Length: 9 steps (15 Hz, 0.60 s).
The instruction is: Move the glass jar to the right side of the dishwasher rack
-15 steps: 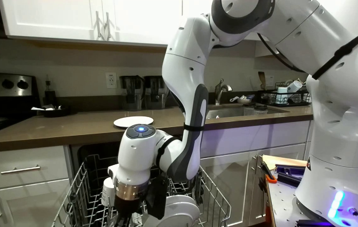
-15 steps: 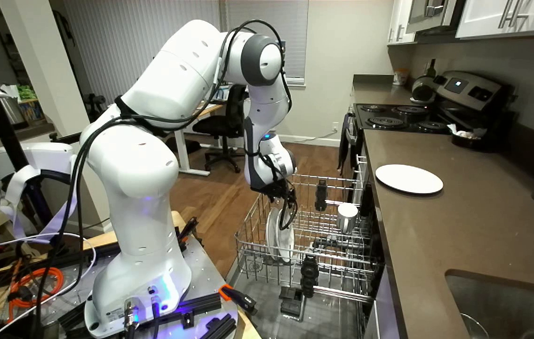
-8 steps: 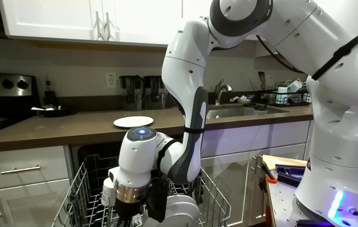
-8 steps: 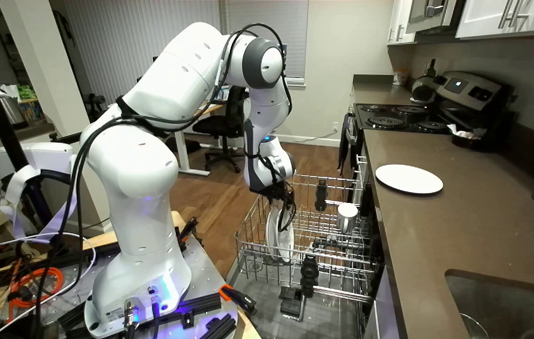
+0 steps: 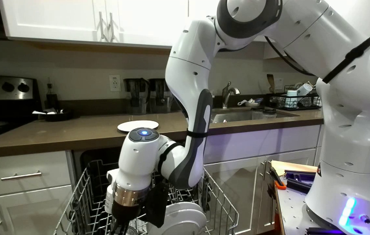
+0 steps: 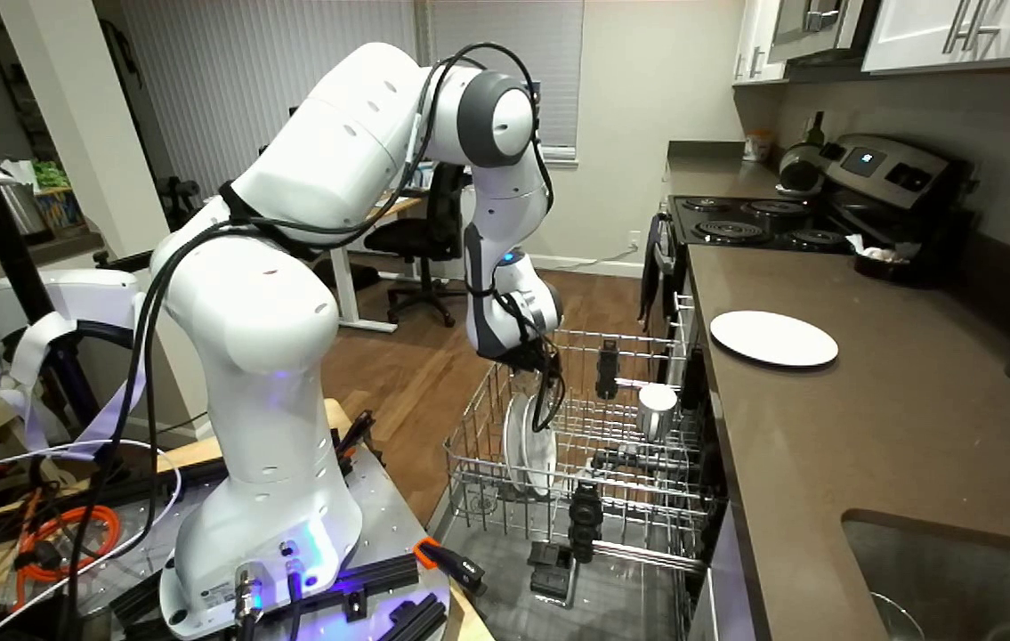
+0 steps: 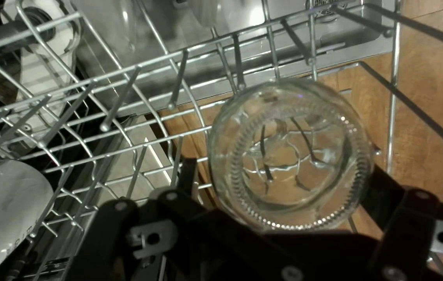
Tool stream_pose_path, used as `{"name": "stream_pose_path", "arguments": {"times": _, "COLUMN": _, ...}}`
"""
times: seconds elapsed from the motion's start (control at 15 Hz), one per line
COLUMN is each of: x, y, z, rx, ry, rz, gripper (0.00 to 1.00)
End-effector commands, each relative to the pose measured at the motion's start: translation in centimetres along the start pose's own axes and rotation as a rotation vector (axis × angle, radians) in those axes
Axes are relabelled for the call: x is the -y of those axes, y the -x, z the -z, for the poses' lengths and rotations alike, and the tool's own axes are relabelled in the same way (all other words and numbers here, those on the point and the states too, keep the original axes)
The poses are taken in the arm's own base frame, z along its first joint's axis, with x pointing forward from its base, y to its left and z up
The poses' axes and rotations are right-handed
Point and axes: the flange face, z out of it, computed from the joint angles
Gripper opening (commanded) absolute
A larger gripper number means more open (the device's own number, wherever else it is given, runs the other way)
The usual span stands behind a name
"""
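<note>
Straddling the glass jar (image 7: 290, 154), gripper (image 7: 284, 182) wide, dishwasher rack (image 7: 121, 97) beneath; mug (image 7: 8, 203) lettering (image 7: 22, 238) illegible

Upper cabinets (image 5: 87, 18) washed out; blue-violet glow on robot base (image 5: 349, 195); wrist view: glints on glass jar (image 7: 290, 156).

Has the glass jar (image 7: 289, 154) in the dishwasher rack (image 7: 121, 97), between the fingers (image 7: 188, 177) of the gripper (image 7: 286, 181) in the wrist view, with a mug (image 7: 8, 210) to its left. In an exterior view, has plates (image 5: 188, 217) in the rack right of the gripper, a countertop (image 5: 74, 129) behind the rack, a lone plate (image 5: 138, 125) on that, stove (image 5: 12, 89) at left, sink (image 5: 233, 116) at right.
</note>
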Motion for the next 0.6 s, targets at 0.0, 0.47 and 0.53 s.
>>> {"name": "stream_pose_path", "arguments": {"times": 0.0, "x": 0.33, "y": 0.48, "z": -0.61, "rx": 0.015, "ry": 0.002, "rz": 0.001, "gripper": 1.0}}
{"name": "stream_pose_path", "arguments": {"times": 0.47, "x": 0.45, "y": 1.02, "z": -1.24, "rx": 0.029, "ry": 0.006, "rz": 0.003, "gripper": 0.63}}
{"name": "stream_pose_path", "arguments": {"times": 0.53, "x": 0.45, "y": 0.91, "z": -1.04, "rx": 0.026, "ry": 0.006, "rz": 0.001, "gripper": 0.63}}
